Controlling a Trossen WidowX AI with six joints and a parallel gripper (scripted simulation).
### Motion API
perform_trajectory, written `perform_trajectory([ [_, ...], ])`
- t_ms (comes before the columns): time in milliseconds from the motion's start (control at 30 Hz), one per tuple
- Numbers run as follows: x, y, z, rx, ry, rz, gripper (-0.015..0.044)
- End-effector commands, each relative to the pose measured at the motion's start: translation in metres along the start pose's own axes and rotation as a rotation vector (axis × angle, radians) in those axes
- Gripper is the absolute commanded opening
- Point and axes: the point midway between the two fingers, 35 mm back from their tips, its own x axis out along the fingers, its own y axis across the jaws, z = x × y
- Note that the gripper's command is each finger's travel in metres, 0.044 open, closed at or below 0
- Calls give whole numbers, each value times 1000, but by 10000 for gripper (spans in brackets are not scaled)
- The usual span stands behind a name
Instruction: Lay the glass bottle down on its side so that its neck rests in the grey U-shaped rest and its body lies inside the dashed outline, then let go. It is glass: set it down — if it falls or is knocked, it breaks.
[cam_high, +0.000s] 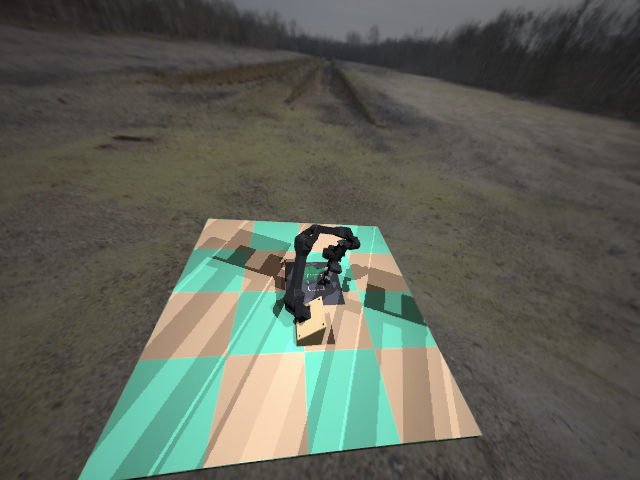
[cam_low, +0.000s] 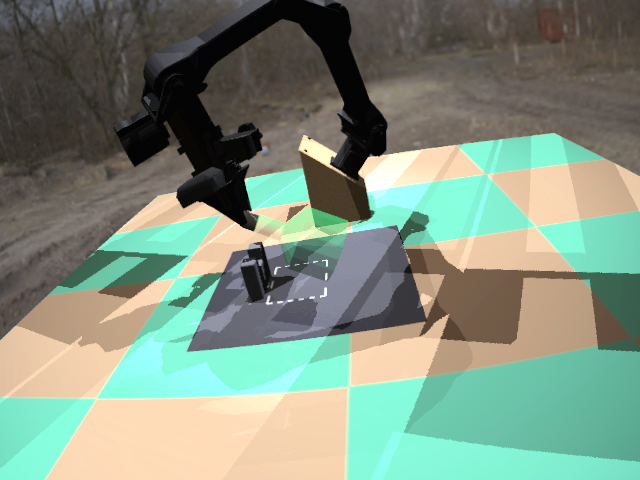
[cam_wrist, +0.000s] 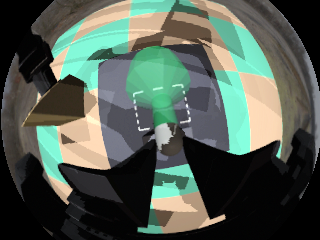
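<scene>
The green glass bottle (cam_high: 311, 273) (cam_low: 312, 237) (cam_wrist: 157, 75) is tilted, its neck end higher than its body. My gripper (cam_low: 251, 221) (cam_wrist: 168, 142) is shut on its neck near the pale mouth end. The neck is above the grey U-shaped rest (cam_low: 253, 279), not in it. The body hangs over the dashed outline (cam_low: 326, 292) on the dark mat. How far its lowest edge is above the mat is hard to tell. The rest is mostly hidden behind the neck and fingers in the wrist view.
The tan wedge-shaped block (cam_high: 310, 333) (cam_low: 333, 193) (cam_wrist: 60, 105) under the arm's base stands behind the bottle in the exterior view. The mat lies on a green and tan checkered surface (cam_high: 263, 392) with strong shadows.
</scene>
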Motion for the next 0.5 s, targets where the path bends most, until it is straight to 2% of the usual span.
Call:
perform_trajectory([
  [0, 3, -2, -6, -3, 2, -1, 107],
  [467, 10, -3, -19, 4, -2, 1, 107],
])
